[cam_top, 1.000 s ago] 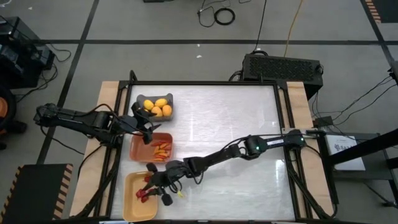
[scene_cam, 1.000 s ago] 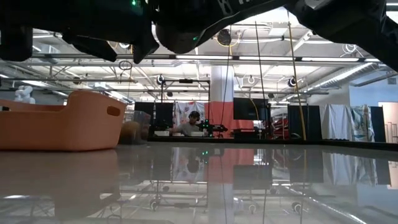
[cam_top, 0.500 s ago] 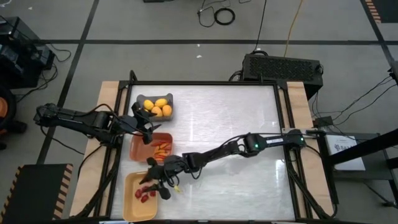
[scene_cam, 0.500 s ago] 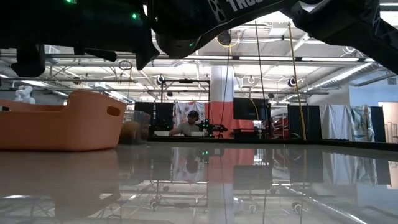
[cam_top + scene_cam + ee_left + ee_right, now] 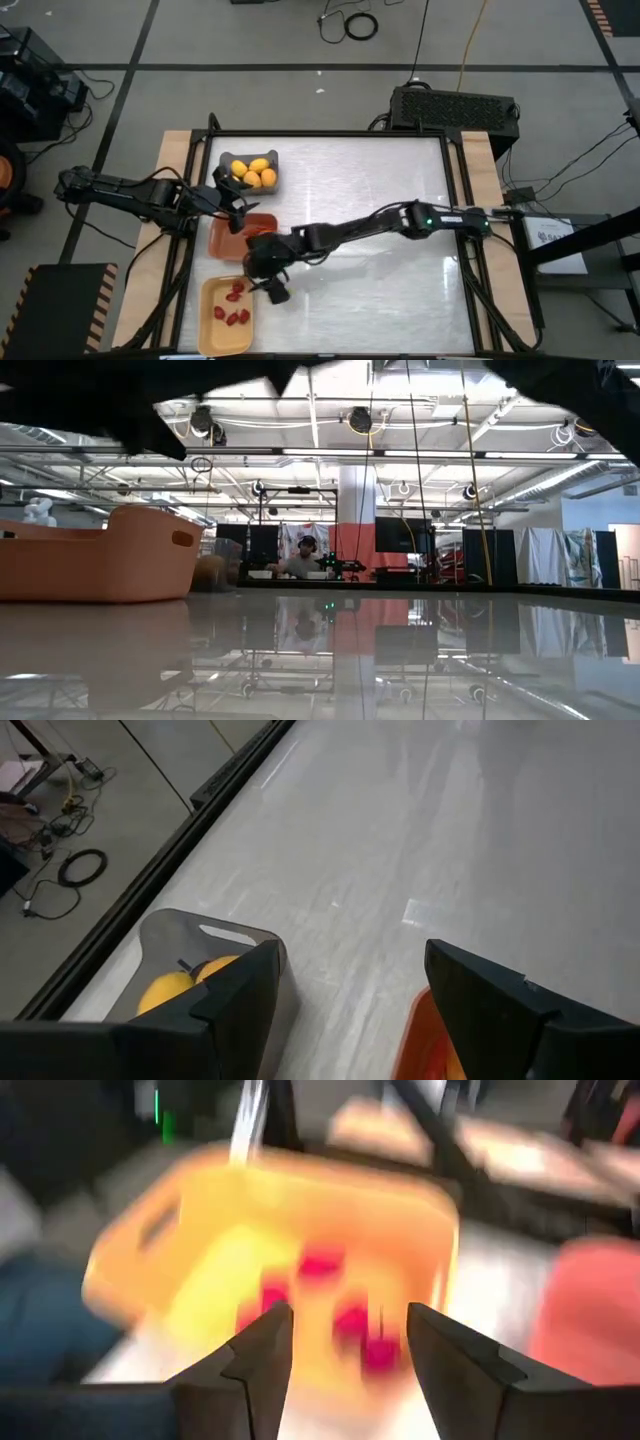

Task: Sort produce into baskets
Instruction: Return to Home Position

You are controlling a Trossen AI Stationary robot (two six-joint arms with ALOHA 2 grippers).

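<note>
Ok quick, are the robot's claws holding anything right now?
Left claw: open, holding nothing.
Right claw: open, holding nothing.

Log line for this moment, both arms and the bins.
right gripper open, empty, by yellow bin | left gripper open, at orange bin edge | red pieces in yellow bin | lemons in grey bin

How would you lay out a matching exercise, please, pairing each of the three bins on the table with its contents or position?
Things:
1. grey bin
2. orange bin
3. yellow bin

Descriptions:
A. holds red pieces
B. sits between the other two bins
C. holds yellow fruits

Pairs: 1-C, 2-B, 3-A
</note>
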